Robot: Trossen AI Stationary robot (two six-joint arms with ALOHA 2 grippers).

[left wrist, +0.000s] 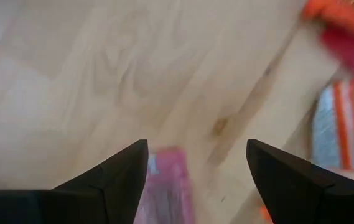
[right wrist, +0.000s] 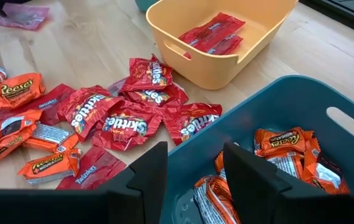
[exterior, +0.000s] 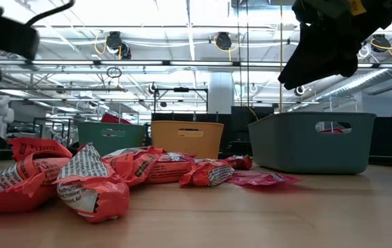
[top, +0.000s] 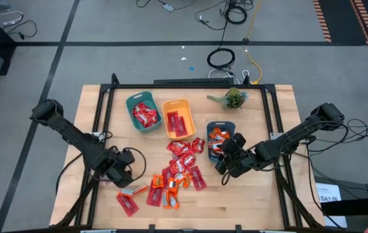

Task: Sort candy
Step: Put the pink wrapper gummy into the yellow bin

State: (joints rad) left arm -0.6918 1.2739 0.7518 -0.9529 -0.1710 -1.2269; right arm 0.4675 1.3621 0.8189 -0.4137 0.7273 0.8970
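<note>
Wrapped candy, mostly red with some orange, lies in a loose pile (top: 180, 165) on the wooden table's middle (right wrist: 121, 118). My left gripper (top: 119, 173) hangs open, pointing down, over the table left of the pile. A pale pink packet (left wrist: 167, 186) lies on the wood below, between its fingers. My right gripper (right wrist: 195, 174) stands open above the near rim of the dark teal bin (top: 221, 133), with nothing between its fingers. That bin holds orange candies (right wrist: 285, 146).
A teal bin (top: 143, 113) and a yellow-orange bin (top: 177, 118), each with red candies, stand behind the pile. A small green plant (top: 234, 98) is at the far edge. Bare wood lies along the near edge and at the table's left.
</note>
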